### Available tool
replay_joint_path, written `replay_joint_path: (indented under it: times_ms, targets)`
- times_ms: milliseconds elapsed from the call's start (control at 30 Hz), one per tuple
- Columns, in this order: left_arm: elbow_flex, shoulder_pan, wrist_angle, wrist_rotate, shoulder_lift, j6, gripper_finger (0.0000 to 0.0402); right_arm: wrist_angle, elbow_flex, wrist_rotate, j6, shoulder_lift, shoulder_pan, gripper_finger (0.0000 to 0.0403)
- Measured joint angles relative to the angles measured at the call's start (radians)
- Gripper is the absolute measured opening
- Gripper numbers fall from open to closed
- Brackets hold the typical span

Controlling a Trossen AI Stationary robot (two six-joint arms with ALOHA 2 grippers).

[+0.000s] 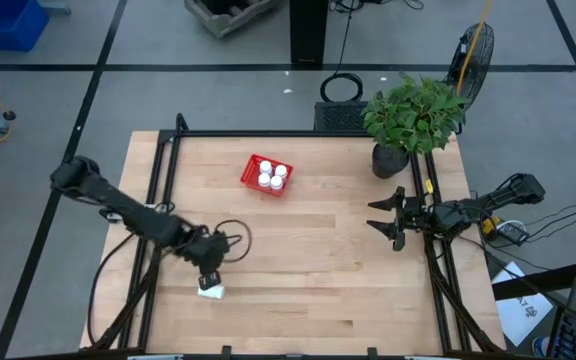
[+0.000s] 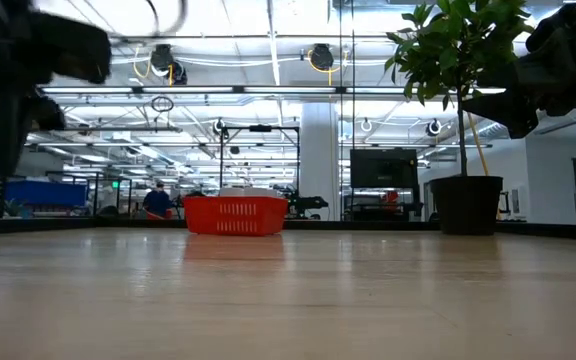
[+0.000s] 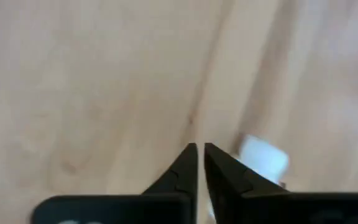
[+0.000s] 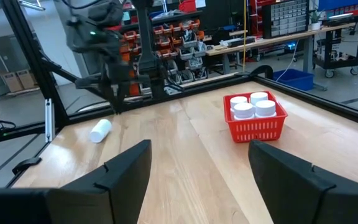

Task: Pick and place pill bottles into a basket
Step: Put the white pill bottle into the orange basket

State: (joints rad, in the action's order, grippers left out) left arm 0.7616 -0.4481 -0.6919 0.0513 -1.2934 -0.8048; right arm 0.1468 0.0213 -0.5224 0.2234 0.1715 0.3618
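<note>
Pale wooden planks [image 1: 318,270] fill the overhead view, where the red basket [image 1: 267,175] sits toward the far middle of the table with four white pill bottles [image 1: 272,176] standing inside. A fifth pill bottle [image 1: 211,292] lies loose near the front edge, touching or just under the left gripper [image 1: 209,279], while the right gripper [image 1: 392,221] waits well apart beside the potted plant [image 1: 413,115].

At table height, the basket [image 2: 235,215] stands far back against a bright workshop, the plant's black pot [image 2: 465,205] to one side; the loose bottle does not show.

On the left wrist camera, the two dark fingers [image 3: 179,177] are pressed together on nothing, and the loose bottle [image 3: 263,160] lies beside them, outside the jaws rather than between them.

Across the table, the right wrist camera shows its own fingers [image 4: 126,171] spread wide and empty, the loose bottle [image 4: 100,130] on its side by the left arm, its long axis flat on the wood and pointing roughly toward this camera, and the basket [image 4: 255,121] with its capped bottles. The left arm is far nearer; its jaws would probably need to reopen and shift sideways over the bottle.
</note>
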Motion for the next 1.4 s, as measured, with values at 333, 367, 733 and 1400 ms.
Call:
replay_joint_path:
  times_ms: [333, 367, 733, 1400]
  targets:
    - [-0.002, -0.264, 0.023, -0.098, 0.008, -0.258, 0.0188, 0.000, 0.000, 0.000, 0.000, 0.000, 0.000, 0.0262]
    - [-0.002, -0.285, 0.023, -0.096, -0.008, -0.269, 0.0203, 0.000, 0.000, 0.000, 0.000, 0.000, 0.000, 0.0263]
    - [-0.002, -0.407, 0.184, -0.152, -0.138, -0.163, 0.0298, 0.000, 0.000, 0.000, 0.000, 0.000, 0.000, 0.0260]
    - [-0.001, -0.418, 0.191, -0.149, -0.275, -0.245, 0.0276, 0.001, 0.000, 0.000, 0.000, 0.000, 0.000, 0.0263]
